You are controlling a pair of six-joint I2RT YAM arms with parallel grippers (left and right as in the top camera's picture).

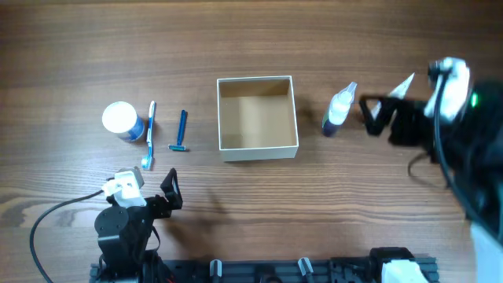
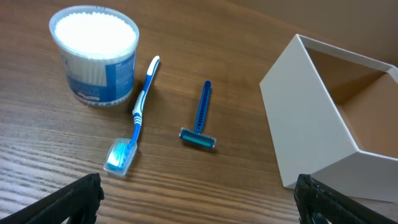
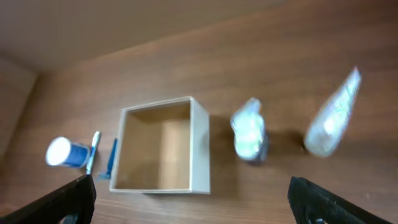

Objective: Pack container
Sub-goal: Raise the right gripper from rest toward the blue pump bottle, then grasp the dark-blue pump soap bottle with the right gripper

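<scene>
Cotton-swab tub point(image 1: 122, 120), toothbrush point(image 1: 148, 135), then razor point(image 1: 181, 130); left gripper point(image 1: 173, 191) hovers nearby, fingers apart. The container point(image 1: 259, 151) sits mid-table. Past a small bottle point(image 1: 339, 110), right gripper point(image 1: 371, 116) gapes beside a tube point(image 1: 401, 86)

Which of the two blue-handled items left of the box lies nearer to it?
The razor, with its T-shaped head, nearer the container; the longer toothbrush lies beside the round jar.
</scene>
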